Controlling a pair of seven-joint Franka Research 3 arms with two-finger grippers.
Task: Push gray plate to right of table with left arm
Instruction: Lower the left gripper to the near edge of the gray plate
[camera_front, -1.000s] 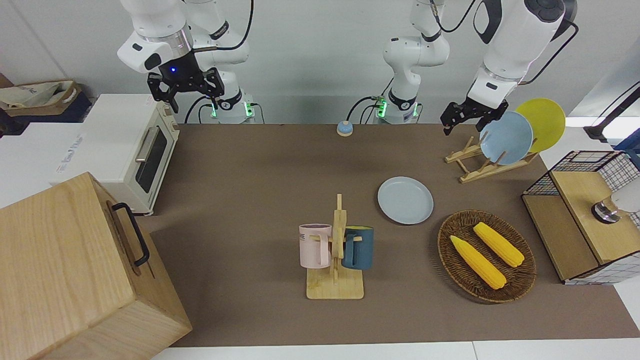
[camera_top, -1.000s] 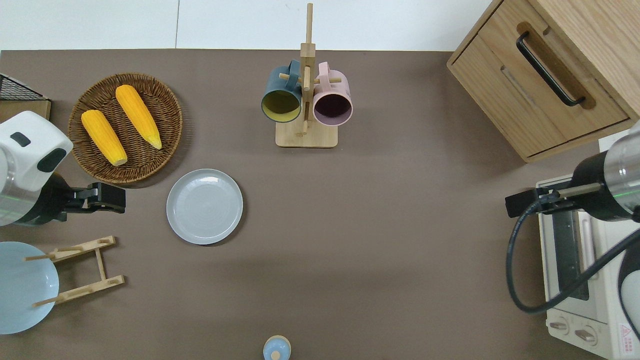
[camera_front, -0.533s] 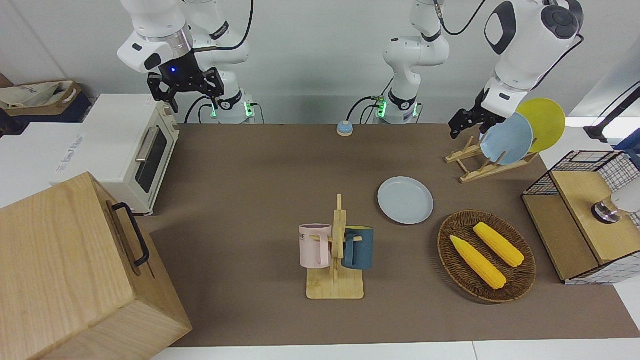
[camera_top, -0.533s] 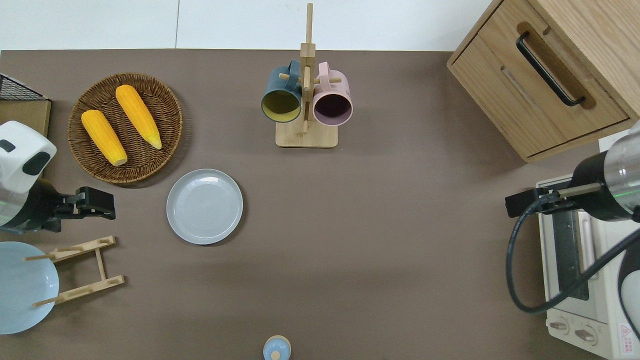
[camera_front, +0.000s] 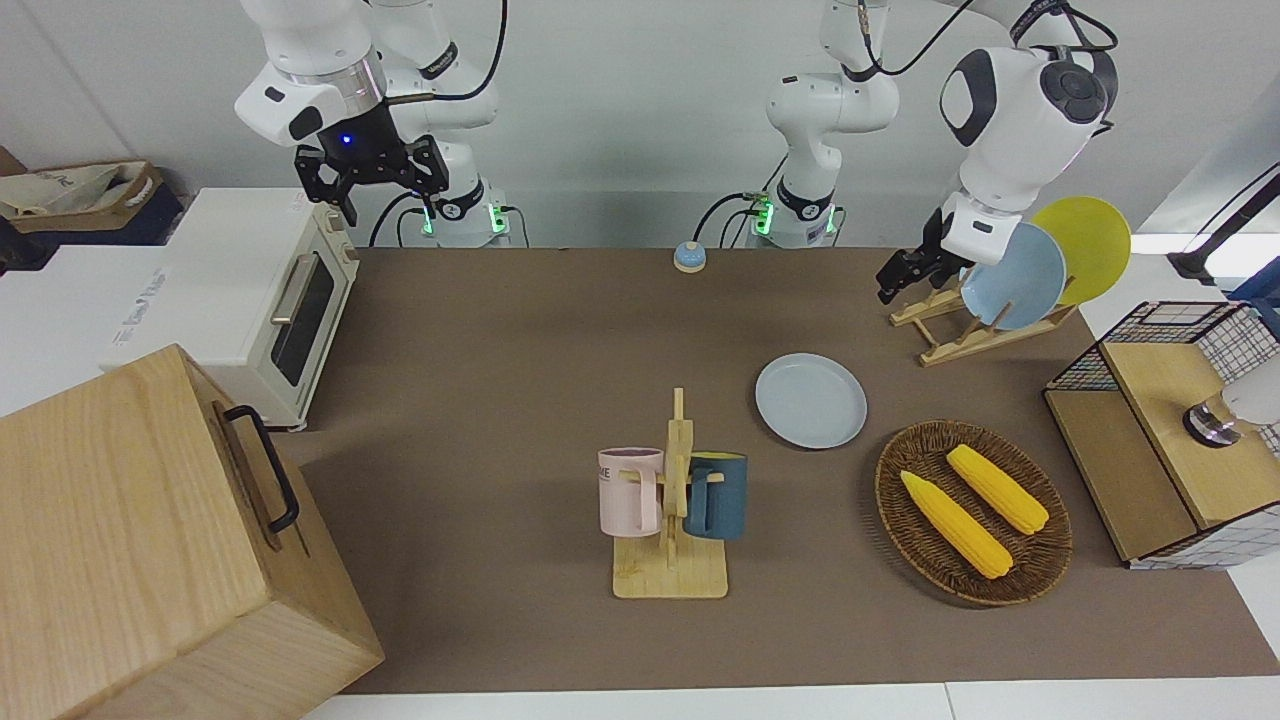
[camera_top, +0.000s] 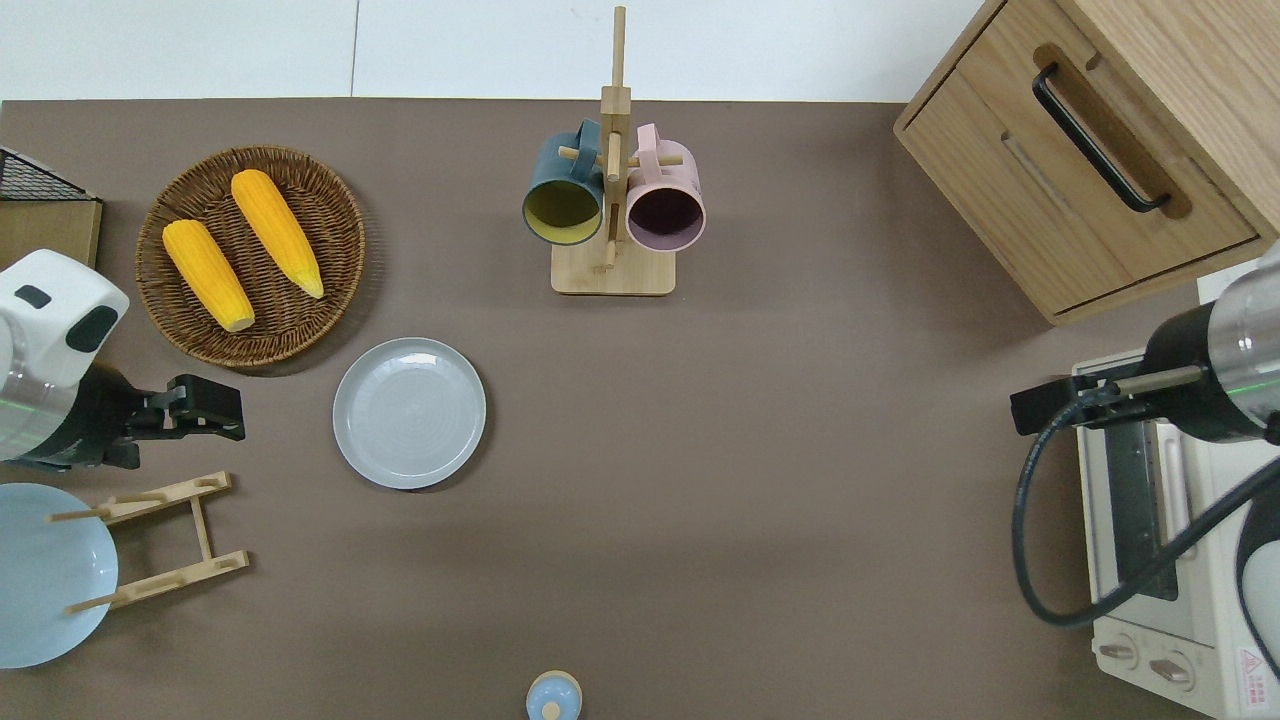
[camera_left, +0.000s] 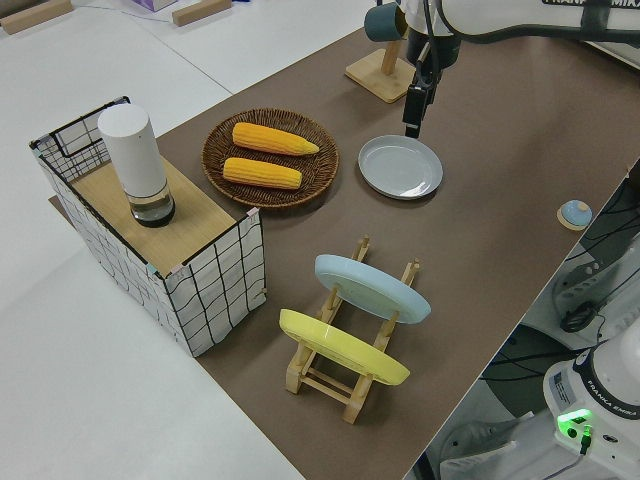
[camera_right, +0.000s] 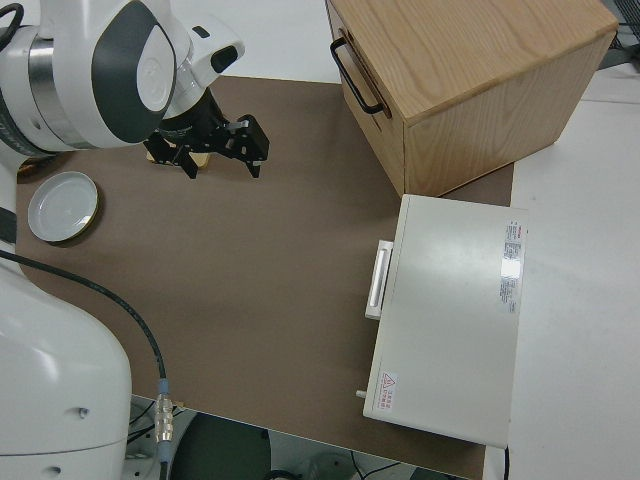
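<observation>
Approach step: the left hand (camera_top: 215, 410), wide open and empty, hovers beside the gray plate (camera_top: 409, 412), which lies mid-tabletop (camera_top: 760, 480) near the corn basket (camera_top: 250, 256). Next: descend, contact its rim.

We see an evenly bright scene under soft, diffuse light from above, with no harsh glare on the matte brown worktop (camera_top: 760, 480). Shadows are faint and short: a thin dark crescent hugs the round pale bluish-gray plate (camera_top: 409, 412) at about 5 o'clock, and the round dark wicker basket (camera_top: 250, 256) casts a similar one. All four views are sharp across the frame. A small blue light glows on the white arm's black wrist (camera_front: 346, 139).
</observation>
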